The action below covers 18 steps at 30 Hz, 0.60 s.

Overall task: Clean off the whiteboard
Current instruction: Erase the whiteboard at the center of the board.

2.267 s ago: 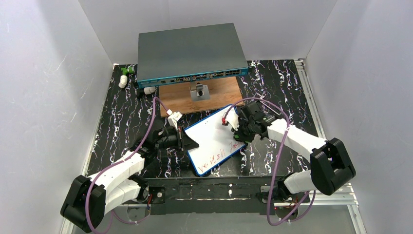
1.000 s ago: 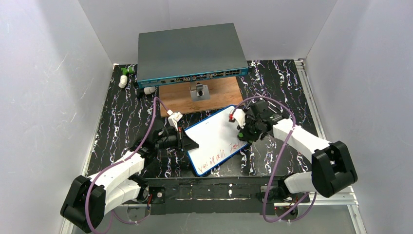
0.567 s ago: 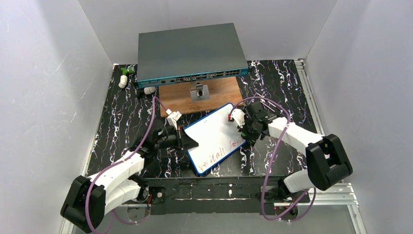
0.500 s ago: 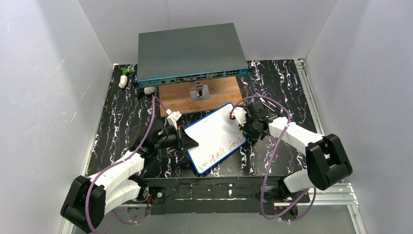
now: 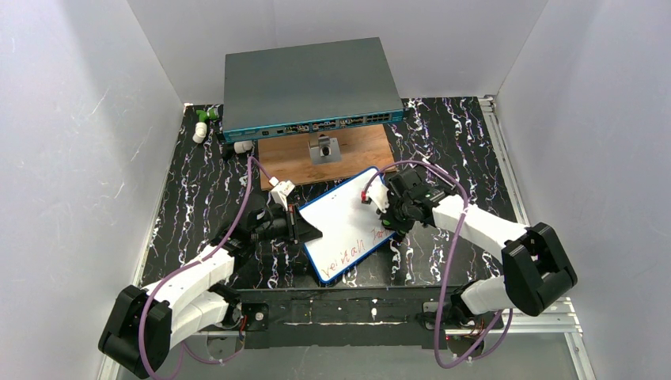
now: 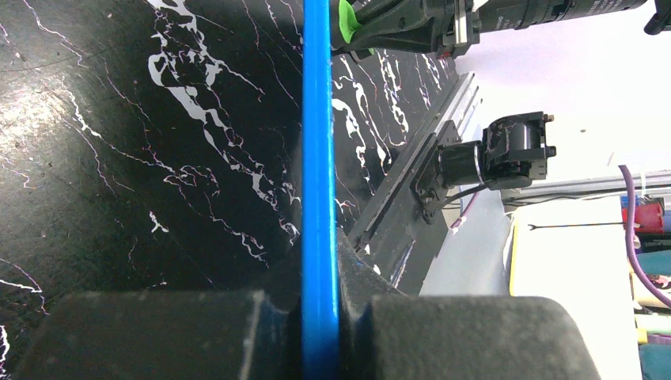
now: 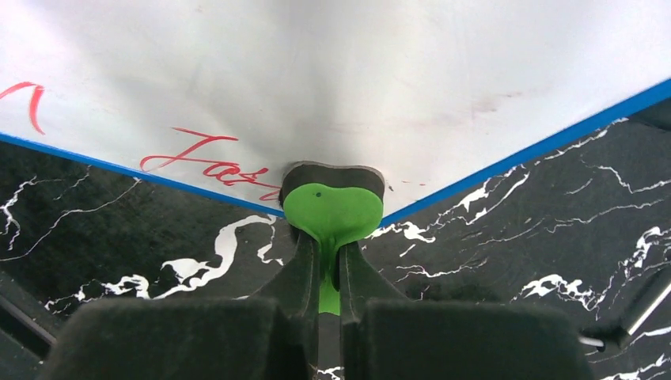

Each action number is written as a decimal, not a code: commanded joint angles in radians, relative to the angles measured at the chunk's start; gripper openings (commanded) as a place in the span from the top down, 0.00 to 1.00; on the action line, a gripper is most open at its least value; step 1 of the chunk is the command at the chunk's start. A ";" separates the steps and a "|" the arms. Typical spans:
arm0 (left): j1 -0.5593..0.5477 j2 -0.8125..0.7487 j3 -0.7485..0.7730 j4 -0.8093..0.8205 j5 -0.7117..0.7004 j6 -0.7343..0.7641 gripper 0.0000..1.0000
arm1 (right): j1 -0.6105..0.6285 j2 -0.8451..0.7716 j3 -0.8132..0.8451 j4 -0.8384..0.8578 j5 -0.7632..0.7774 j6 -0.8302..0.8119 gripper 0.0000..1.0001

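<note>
We see three plain white walls closing in the scene: a left wall (image 5: 71,119) with faint scuffs, a back wall (image 5: 332,24) and a right wall (image 5: 601,119). Between them stands a table (image 5: 467,134) with a black top veined in white like marble. A metal rail (image 5: 506,174) runs along its right edge, and a pale grey floor (image 5: 356,366) shows below its near edge. At the back of the table sits a grey box (image 5: 308,83), with a wooden board (image 5: 356,154) in front of it. The light is soft and even, and shadows are faint.
</note>
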 commanded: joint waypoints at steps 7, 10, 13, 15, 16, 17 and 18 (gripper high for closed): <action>-0.006 -0.019 0.018 0.032 0.064 0.019 1.00 | -0.092 0.032 0.013 0.169 0.205 0.080 0.99; -0.006 -0.017 0.019 0.033 0.067 0.018 1.00 | -0.097 0.048 0.023 0.149 0.189 0.081 0.99; -0.006 -0.017 0.017 0.034 0.066 0.018 1.00 | -0.080 0.045 0.029 0.099 0.095 0.058 0.99; -0.006 -0.017 0.014 0.038 0.064 0.014 1.00 | -0.050 0.039 0.027 0.065 0.011 0.031 0.99; -0.006 -0.016 0.014 0.041 0.063 0.014 1.00 | -0.029 0.033 0.027 0.047 -0.022 0.015 0.99; -0.006 -0.015 0.014 0.041 0.063 0.013 1.00 | -0.001 0.028 0.026 0.033 -0.047 0.003 0.99; -0.006 -0.014 0.013 0.040 0.063 0.012 1.00 | 0.015 0.024 0.026 0.025 -0.063 -0.006 0.99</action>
